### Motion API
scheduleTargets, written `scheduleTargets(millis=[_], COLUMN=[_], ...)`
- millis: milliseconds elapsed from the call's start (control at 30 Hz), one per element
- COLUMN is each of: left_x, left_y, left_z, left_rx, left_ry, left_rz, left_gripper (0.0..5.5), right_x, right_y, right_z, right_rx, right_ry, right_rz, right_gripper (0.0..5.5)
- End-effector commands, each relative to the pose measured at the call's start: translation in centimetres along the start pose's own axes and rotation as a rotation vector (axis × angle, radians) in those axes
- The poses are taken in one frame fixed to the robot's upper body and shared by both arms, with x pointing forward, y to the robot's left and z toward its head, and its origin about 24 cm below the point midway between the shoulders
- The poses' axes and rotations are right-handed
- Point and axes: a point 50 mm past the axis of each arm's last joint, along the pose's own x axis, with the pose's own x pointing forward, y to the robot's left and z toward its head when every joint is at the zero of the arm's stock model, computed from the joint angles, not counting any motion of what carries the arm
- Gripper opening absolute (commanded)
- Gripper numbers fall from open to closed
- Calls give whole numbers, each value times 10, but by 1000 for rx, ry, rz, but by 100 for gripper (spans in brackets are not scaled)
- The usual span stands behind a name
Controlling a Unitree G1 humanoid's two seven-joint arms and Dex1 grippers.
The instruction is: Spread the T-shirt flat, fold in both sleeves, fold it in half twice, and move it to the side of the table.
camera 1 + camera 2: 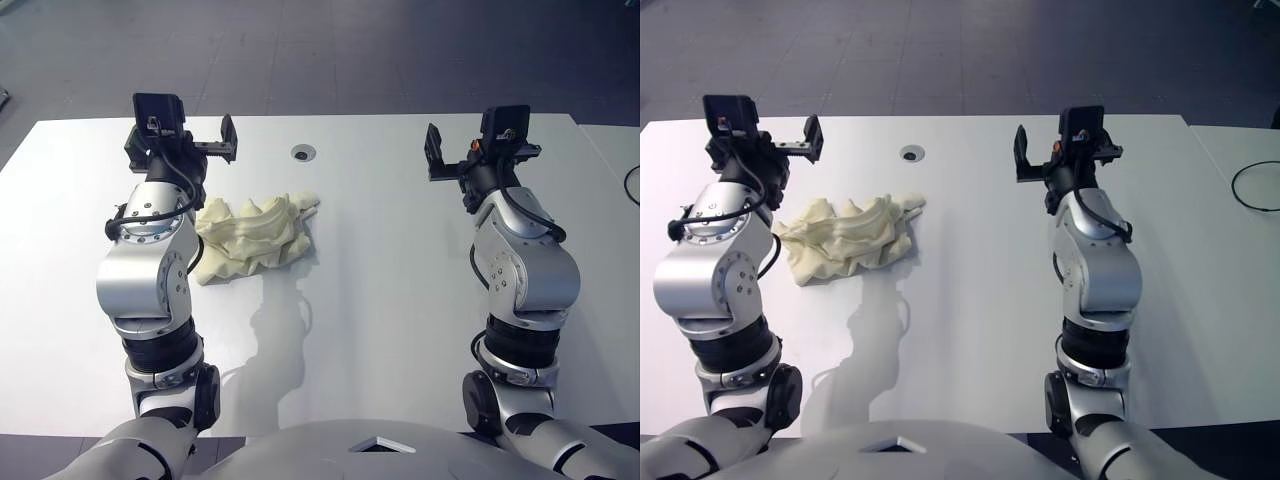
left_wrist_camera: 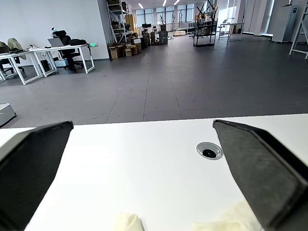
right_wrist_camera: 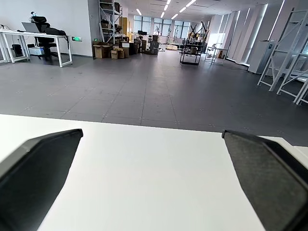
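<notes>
A cream T-shirt (image 1: 255, 235) lies crumpled in a heap on the white table (image 1: 400, 290), left of centre. My left gripper (image 1: 182, 142) hovers above the table just behind the heap's left end, fingers (image 2: 267, 166) wide apart with nothing between them. Bits of the cream cloth (image 2: 127, 222) show under it in the left wrist view. My right gripper (image 1: 482, 150) is held over the bare right side of the table, well away from the shirt. Its fingers (image 3: 33, 173) are also spread and hold nothing.
A round cable grommet (image 1: 302, 152) sits in the tabletop behind the shirt, between the two grippers. A second white surface with a black cable loop (image 1: 1255, 185) adjoins at the right. Beyond the far table edge is open grey floor.
</notes>
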Motion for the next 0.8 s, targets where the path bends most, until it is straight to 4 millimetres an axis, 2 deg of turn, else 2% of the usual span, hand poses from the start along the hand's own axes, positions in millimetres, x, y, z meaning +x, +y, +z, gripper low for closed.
scheduleTargets(millis=[33,800], left_x=[0,0], left_y=[0,-1], left_z=[-2,-3], left_rx=[4,2], left_ry=[8,14], left_rz=[1,-3], left_gripper=[540,540], right_x=[0,-2], right_y=[1,-2], right_z=[-1,-3], right_rx=[3,-7], right_ry=[8,17], right_rz=[-2,-16], right_gripper=[538,538])
